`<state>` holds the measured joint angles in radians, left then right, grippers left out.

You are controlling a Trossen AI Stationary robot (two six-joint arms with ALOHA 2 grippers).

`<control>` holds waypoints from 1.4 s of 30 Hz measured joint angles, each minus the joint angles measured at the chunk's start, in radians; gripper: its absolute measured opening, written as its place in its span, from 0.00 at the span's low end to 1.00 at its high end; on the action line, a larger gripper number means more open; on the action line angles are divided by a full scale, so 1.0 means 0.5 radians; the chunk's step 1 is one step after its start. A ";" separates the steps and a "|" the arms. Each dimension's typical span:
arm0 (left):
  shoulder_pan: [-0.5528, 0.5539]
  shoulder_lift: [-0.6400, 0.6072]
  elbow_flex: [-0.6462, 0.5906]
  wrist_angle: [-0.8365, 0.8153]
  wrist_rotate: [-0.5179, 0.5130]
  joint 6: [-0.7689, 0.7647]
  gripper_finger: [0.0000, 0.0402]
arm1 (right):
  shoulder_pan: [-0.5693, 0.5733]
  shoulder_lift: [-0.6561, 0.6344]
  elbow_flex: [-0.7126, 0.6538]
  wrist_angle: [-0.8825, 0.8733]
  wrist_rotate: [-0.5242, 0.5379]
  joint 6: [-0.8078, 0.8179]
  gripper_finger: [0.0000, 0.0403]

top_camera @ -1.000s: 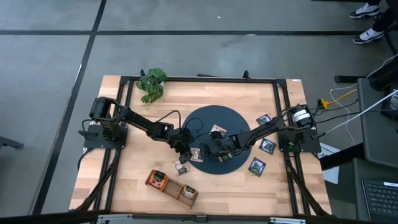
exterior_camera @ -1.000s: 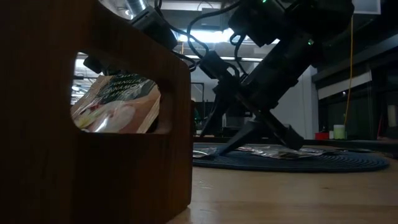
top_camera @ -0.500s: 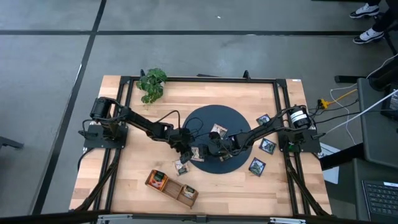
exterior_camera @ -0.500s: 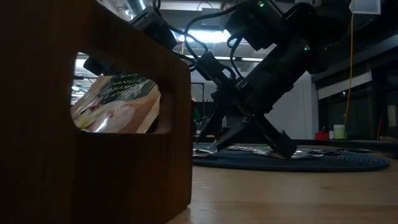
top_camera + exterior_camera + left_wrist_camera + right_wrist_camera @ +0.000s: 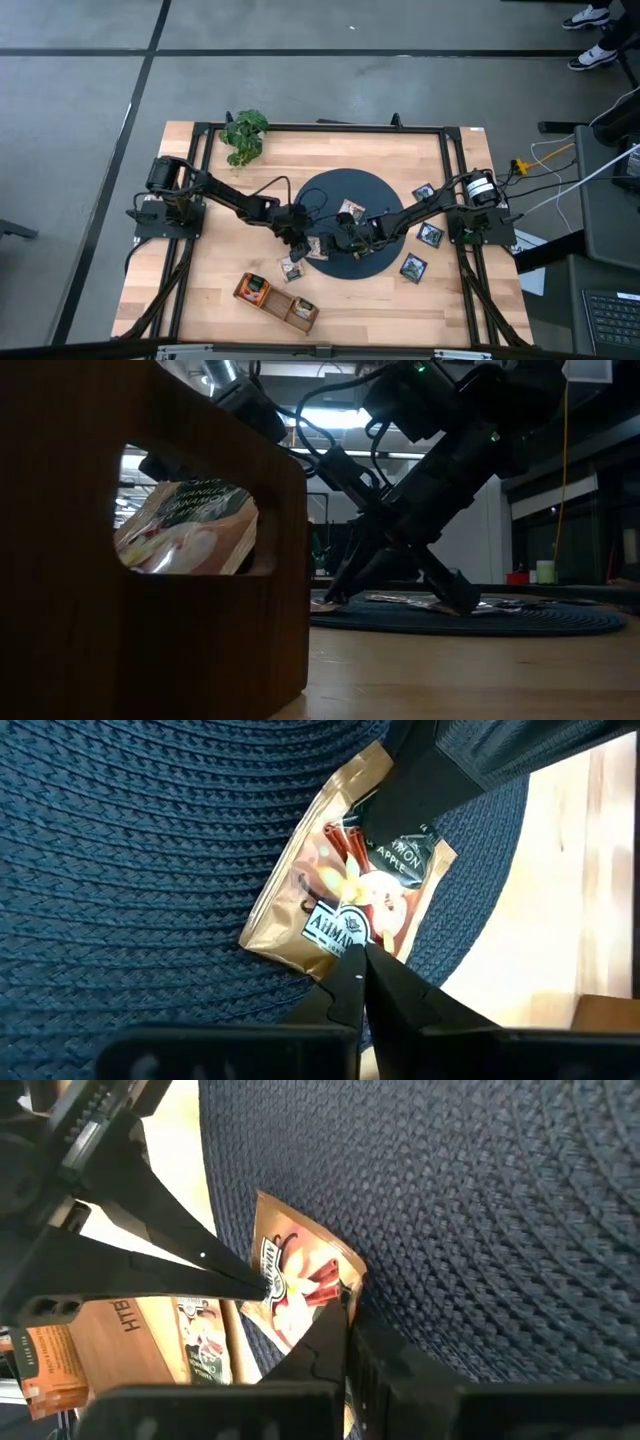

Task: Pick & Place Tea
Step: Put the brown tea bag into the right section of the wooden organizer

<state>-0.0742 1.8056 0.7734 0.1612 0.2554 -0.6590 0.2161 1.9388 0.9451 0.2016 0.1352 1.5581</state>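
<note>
A pale brown tea sachet (image 5: 345,885) with a cinnamon-and-apple print lies on the near left part of the round dark blue mat (image 5: 372,188). Both grippers meet at it. My left gripper (image 5: 360,952) is shut, with its tips on one end of the sachet. My right gripper (image 5: 345,1302) is shut on the opposite end. In the high view the sachet (image 5: 317,248) shows between my left gripper (image 5: 303,240) and my right gripper (image 5: 333,241). Another sachet (image 5: 349,210) lies farther back on the mat. My left gripper rests its shut fingertips (image 5: 258,1285) on the sachet's printed face, at the end with the label (image 5: 335,928). The fingers slant down from the table's left side. Whether they pinch that edge or only press on it, I cannot tell. The sachet lies on the mat. My right gripper pinches the sachet's other end by a corner (image 5: 338,1286) between its two fingers. The fingers slant down from the table's right side. The rest of the sachet lies on the mat beyond the fingertips.
A long brown tray (image 5: 277,300) holding sachets lies near the front edge, and its wall (image 5: 150,620) fills the low view's left. One sachet (image 5: 292,268) lies on the wood beside the mat, and three (image 5: 428,234) lie to its right. A green plant (image 5: 245,133) stands far left.
My right gripper has shut, its fingers closing from a wide spread onto the sachet's end. My left gripper has stayed shut in place on the sachet.
</note>
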 joint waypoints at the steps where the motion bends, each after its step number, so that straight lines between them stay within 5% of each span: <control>1: 0.000 -0.012 0.000 -0.008 0.001 -0.019 0.01 | 0.000 0.000 0.000 0.001 0.000 0.000 0.01; 10: -0.007 -0.336 -0.006 -0.234 0.012 0.000 0.02 | 0.002 -0.007 0.048 0.016 -0.021 -0.052 0.01; 17: -0.008 -0.671 -0.004 -0.526 0.012 0.163 0.01 | 0.001 -0.007 0.289 -0.028 -0.319 -0.316 0.00; 31: -0.008 -1.268 -0.002 -1.180 0.002 0.277 0.00 | 0.008 -0.009 1.357 -1.463 -0.809 -0.993 0.00; 42: -0.021 -1.283 -0.001 -1.294 0.014 0.214 0.01 | 0.087 0.044 1.738 -1.820 -0.999 -1.227 0.00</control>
<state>-0.0845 1.1641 0.7731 -0.4857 0.2626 -0.5518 0.2598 1.9610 1.8141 -0.7083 -0.3641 0.9445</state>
